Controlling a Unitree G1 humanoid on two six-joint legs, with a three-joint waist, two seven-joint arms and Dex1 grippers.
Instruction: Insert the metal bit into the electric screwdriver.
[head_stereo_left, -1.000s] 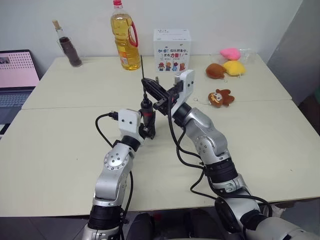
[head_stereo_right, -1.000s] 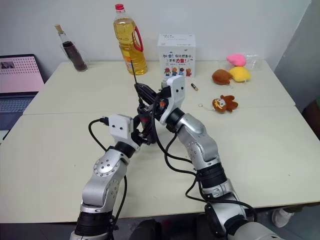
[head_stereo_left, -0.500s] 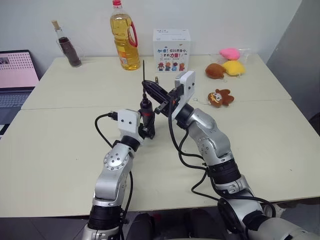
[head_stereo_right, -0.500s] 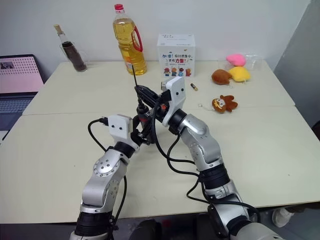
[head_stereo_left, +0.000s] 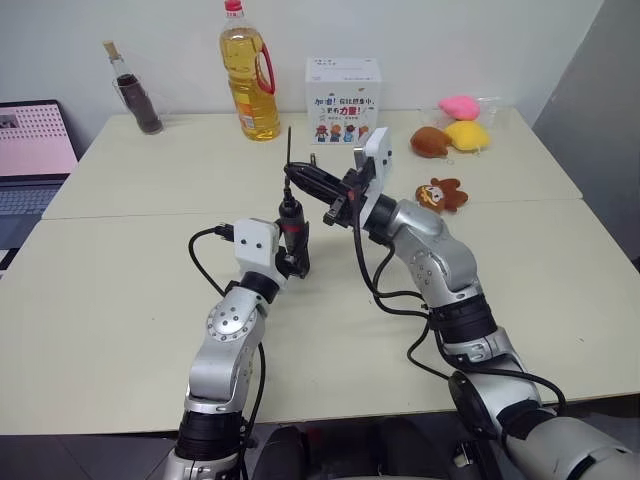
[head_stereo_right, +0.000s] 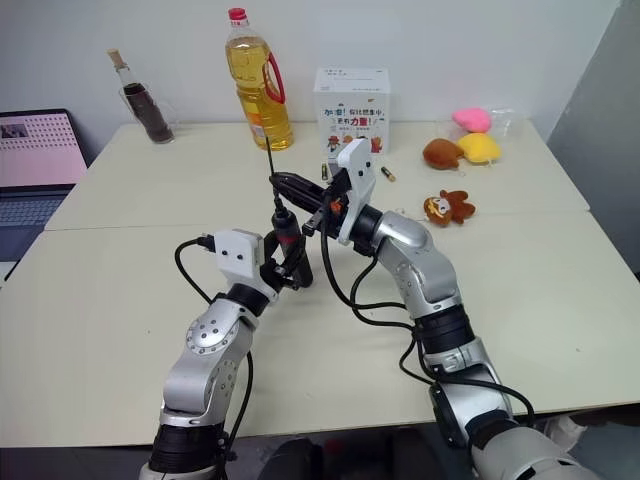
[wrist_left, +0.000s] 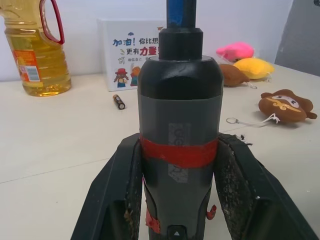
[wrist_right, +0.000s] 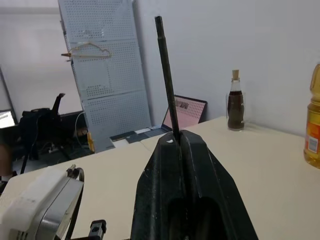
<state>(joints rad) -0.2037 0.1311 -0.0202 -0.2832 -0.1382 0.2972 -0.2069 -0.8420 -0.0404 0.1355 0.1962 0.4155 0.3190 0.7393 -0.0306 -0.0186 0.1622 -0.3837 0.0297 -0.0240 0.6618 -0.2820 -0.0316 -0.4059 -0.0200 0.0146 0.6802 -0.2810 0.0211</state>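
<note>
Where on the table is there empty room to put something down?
The near table is bare on both sides of the arms, up to the seam. Farther back, bare top runs between the dark bottle and the oil bottle. It's crowded at the far right: box, small batteries, plush toys.

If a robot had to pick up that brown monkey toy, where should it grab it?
Probably across the monkey toy at its plump middle, coming straight down from above. It lies flat on the table with open space around it, and its soft body should squash between two fingers. Its thin cord and ring look too slight to pinch reliably.
</note>
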